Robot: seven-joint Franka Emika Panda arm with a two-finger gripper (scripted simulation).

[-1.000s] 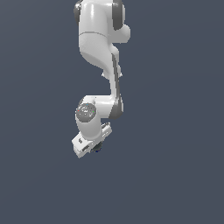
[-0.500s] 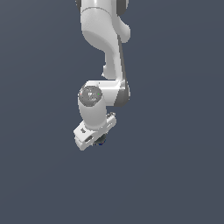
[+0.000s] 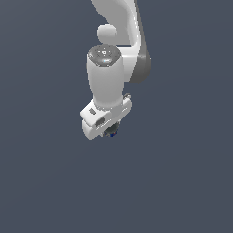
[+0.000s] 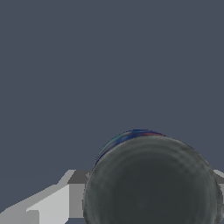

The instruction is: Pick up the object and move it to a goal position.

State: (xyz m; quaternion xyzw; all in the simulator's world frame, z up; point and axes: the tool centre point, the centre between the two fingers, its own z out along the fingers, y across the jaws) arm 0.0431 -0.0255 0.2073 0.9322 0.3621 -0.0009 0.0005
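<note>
You have the small blue-labelled can with its dark grey round top (image 4: 151, 181) directly under the white tool (image 3: 109, 129), low-centre in the exterior view; whether the tool grips it, you cannot tell.

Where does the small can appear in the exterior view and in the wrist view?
Exterior view: the can is a small dark and blue patch just under the white end effector.
Wrist view: its round dark top fills the lower part.
Shared landmark: the end effector beside the can.

plain dark grey-blue ground (image 3: 50, 182), featureless
</note>
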